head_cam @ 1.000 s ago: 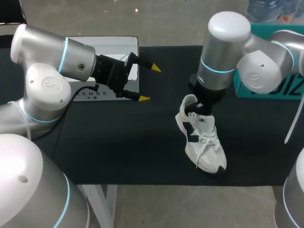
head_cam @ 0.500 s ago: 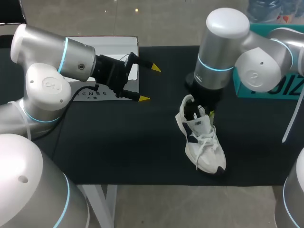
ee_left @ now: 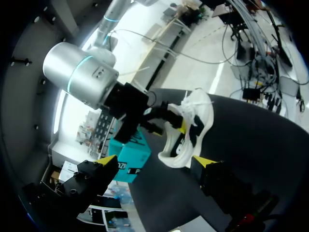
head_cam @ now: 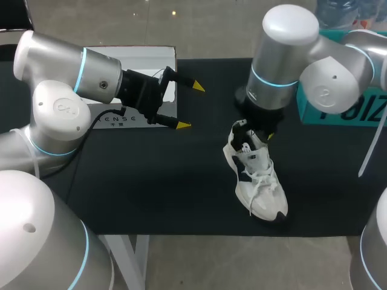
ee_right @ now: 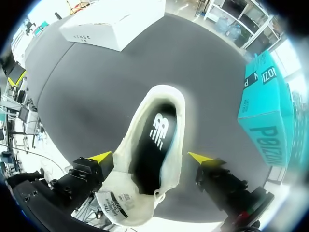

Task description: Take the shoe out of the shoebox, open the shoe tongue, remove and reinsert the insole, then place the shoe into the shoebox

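Sneaker point(head_cam: 257, 181) is already taken out onto the counter point(head_cam: 151, 181) with the insole point(ee_right: 157, 140) seated inside, so removal, reinsertion and reboxing are judged pending; right tool point(ee_right: 150, 156) is held spread astride the collar, left tool point(head_cam: 191, 106) released.

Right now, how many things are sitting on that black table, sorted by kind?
Shoes: 1, the white sneaker with dark side panels.
Boxes: 2, the white cardboard box and the teal cardboard box.
Total: 3.
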Tool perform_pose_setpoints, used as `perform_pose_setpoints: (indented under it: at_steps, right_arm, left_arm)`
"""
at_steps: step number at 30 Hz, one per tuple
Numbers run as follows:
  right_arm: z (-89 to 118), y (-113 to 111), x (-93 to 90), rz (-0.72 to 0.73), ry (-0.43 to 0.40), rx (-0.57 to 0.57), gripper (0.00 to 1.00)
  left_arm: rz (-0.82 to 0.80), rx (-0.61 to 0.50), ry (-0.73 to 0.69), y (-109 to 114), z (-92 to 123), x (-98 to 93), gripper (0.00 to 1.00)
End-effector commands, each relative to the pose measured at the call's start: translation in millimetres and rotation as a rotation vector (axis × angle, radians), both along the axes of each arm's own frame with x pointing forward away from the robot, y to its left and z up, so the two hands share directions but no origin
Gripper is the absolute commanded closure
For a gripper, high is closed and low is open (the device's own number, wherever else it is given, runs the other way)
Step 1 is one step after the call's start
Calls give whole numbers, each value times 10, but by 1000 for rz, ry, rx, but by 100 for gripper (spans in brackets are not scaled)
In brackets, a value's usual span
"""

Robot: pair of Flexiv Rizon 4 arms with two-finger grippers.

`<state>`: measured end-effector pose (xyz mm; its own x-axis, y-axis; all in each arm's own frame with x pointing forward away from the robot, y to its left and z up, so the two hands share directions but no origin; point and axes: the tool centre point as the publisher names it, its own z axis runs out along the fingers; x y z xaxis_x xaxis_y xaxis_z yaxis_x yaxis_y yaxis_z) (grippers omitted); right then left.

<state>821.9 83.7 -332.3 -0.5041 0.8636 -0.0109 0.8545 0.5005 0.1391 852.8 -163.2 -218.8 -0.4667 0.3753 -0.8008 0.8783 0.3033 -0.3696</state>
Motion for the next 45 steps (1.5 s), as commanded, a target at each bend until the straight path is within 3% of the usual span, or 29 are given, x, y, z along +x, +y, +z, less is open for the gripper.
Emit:
perform_pose_setpoints:
  at_steps: [1, 7, 13, 17, 23, 24, 26, 27, 45]
  right_arm:
    - [191, -15, -28, 0, -32, -12, 0]
    - [455, -74, -34, -12, -76, -22, 0]
    - [670, -163, -310, -46, -85, -36, 0]
    - [674, -193, -570, -67, -57, -47, 0]
    - [523, -272, -830, -118, -6, -29, 0]
    - [483, -294, -849, -125, 2, -20, 25]
    - [408, -311, -883, -134, 14, -13, 93]
    - [377, -319, -887, -138, 22, -8, 100]
    - [1, -229, -537, -139, 36, 93, 100]
  left_arm:
    - [-1, 2, -1, 5, 1, -3, 0]
    - [-1, 2, -1, 5, 1, -3, 0]
    - [-1, 2, -1, 5, 1, -3, 0]
    - [-1, 2, -1, 5, 1, -3, 0]
    - [-1, 2, -1, 5, 1, -3, 0]
    - [-1, 2, -1, 5, 1, -3, 0]
    - [-1, 2, -1, 5, 1, -3, 0]
    - [-1, 2, -1, 5, 1, -3, 0]
    - [-1, 2, -1, 5, 1, -3, 0]
